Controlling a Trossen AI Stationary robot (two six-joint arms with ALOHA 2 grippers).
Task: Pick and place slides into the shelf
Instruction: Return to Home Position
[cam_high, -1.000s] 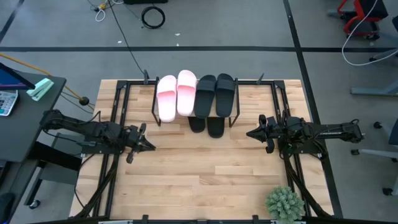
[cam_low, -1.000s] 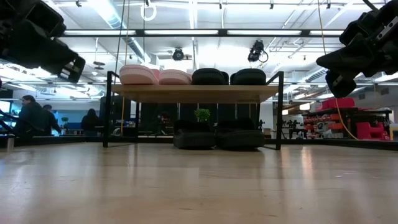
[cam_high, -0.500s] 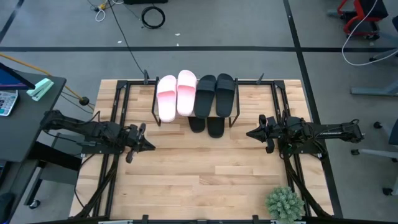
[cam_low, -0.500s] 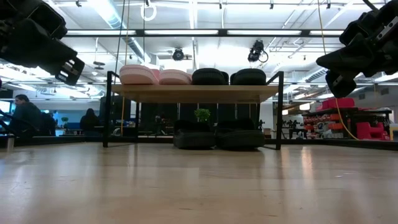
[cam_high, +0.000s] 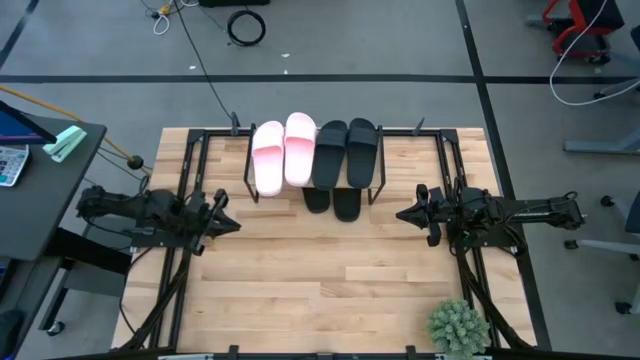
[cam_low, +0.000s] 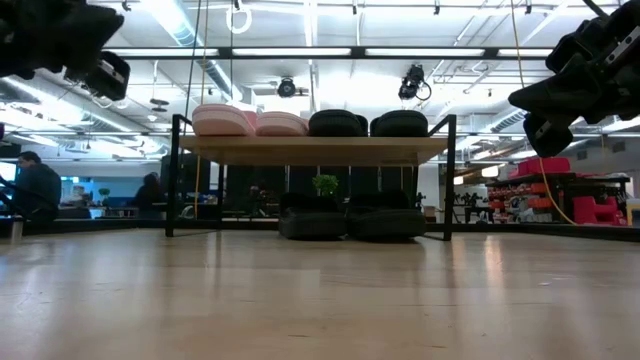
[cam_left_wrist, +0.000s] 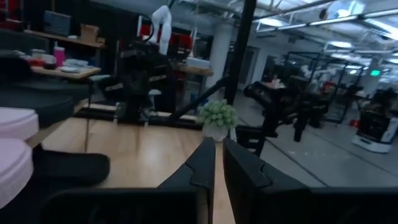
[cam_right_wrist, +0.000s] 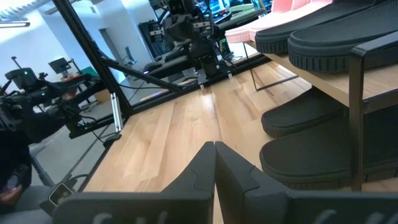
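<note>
The shelf (cam_low: 315, 149) stands at the table's far middle. On its wooden top lie two pale pink slides (cam_high: 268, 157) (cam_high: 300, 148) and two black slides (cam_high: 329, 152) (cam_high: 361, 150). Two more black slides (cam_high: 317, 199) (cam_high: 347, 204) rest on the table under it, their ends sticking out on the near side. My left gripper (cam_high: 228, 222) is shut and empty, above the table left of the shelf. My right gripper (cam_high: 400, 214) is shut and empty, above the table right of the shelf. Both also show in the low view, left (cam_low: 105, 75) and right (cam_low: 545, 115).
A small green potted plant (cam_high: 458, 326) stands at the table's near right corner. Black frame rails (cam_high: 190, 160) run along the table's left and right sides. A dark side desk (cam_high: 40, 150) stands off the left edge. People (cam_low: 35, 185) sit in the room beyond.
My left gripper has drawn back toward the table's left edge and risen, staying shut and empty. The slides and the shelf have not moved.
</note>
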